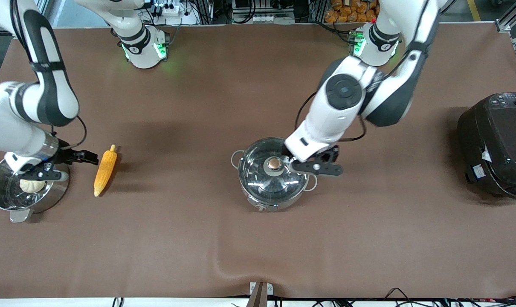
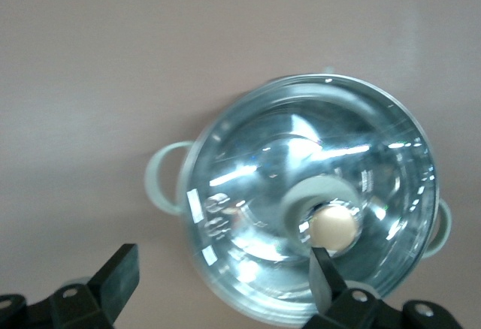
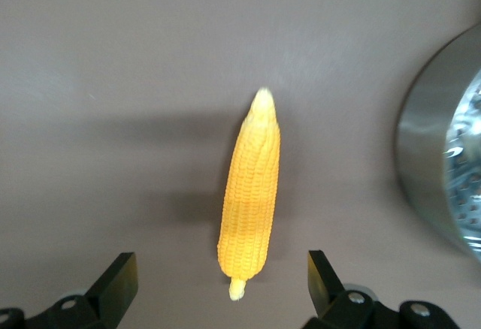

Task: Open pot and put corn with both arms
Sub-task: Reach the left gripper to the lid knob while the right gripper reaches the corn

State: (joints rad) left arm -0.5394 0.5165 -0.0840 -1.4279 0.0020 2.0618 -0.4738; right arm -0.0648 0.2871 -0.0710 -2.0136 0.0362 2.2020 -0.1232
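Left gripper (image 1: 302, 164), fingers wide and empty, hovers at the lid knob's (image 1: 274, 163) three o'clock over the pot (image 1: 271, 175), while the right gripper (image 1: 72, 164), open and empty, hangs at nine o'clock of the corn (image 1: 105, 170), which runs twelve-to-six.

Left arm reaches down from its base, elbow bent, left claw (image 1: 311, 164) high with its fingers (image 2: 322, 278) spread wide. Right arm folds in at its own end of the tabletop, right claw (image 1: 66, 164) lower, fingers (image 3: 120, 280) wide apart.
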